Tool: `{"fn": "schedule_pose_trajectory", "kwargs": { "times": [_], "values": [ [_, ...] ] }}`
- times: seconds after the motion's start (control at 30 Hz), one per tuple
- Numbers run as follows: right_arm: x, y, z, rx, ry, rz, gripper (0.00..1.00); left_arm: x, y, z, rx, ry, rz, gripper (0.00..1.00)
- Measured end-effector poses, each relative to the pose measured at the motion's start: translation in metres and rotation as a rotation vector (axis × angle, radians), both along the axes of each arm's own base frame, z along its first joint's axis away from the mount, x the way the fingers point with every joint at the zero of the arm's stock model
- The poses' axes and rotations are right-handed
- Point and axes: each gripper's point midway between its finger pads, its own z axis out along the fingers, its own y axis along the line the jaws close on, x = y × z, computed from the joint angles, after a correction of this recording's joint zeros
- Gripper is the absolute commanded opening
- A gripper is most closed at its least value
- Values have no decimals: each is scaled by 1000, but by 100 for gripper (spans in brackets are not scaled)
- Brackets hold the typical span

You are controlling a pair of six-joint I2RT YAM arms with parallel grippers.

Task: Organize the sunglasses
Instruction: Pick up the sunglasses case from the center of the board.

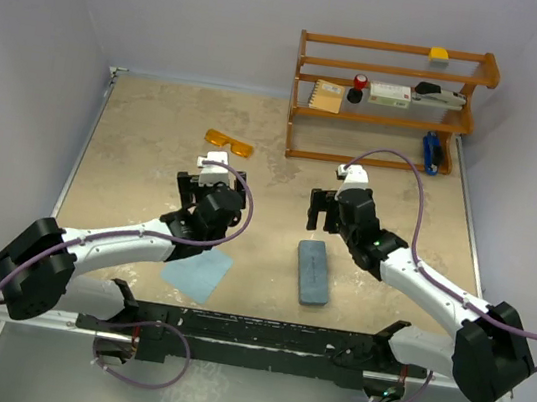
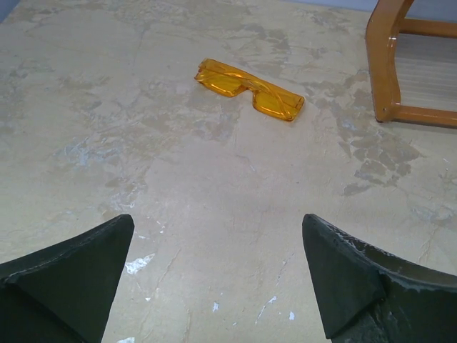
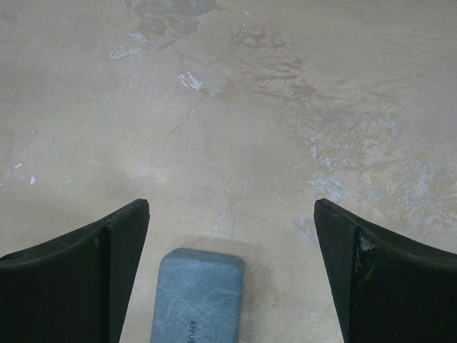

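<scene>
Two grippers, both with jaws apart, empty. Orange sunglasses (image 2: 250, 89) lay at 12 o'clock from left gripper (image 2: 216, 227), near; long axis roughly 10-to-4, crosswise to approach. By blue-grey case (image 3: 200, 294) stood right gripper (image 3: 232, 209), well apart from them; left arm (image 1: 121, 240) nearer.

White links, bulky black joints and a looping purple cable (image 1: 420, 209) make up each arm (image 1: 121, 240), and the left gripper (image 2: 218, 218) and right gripper (image 3: 232, 204) have black wedge-shaped fingers (image 2: 350, 279), chipped at the edges.
</scene>
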Motion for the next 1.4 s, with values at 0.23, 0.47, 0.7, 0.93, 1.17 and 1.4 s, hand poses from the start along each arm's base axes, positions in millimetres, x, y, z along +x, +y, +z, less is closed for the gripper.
{"fn": "schedule_pose_trajectory", "kwargs": {
  "times": [0.23, 0.47, 0.7, 0.93, 1.17, 1.4],
  "values": [
    [-1, -1, -2, -6, 8, -1, 99, 2, 1, 6, 16, -3, 26, 99],
    [-1, -10, -2, -42, 4, -39, 99, 2, 0, 6, 17, 0, 17, 99],
    [-5, -8, -1, -63, 30, -19, 91, -7, 8, -3, 7, -7, -5, 100],
    [-26, 11, -6, -53, 117, 73, 89, -9, 9, -2, 0, -12, -4, 100],
    [-69, 31, -26, -72, 243, 156, 91, -13, 14, -3, -3, -14, -4, 100],
    [-99, 35, -38, -94, 329, 164, 94, -17, 19, -7, -11, -14, -4, 100]
  ]
}}
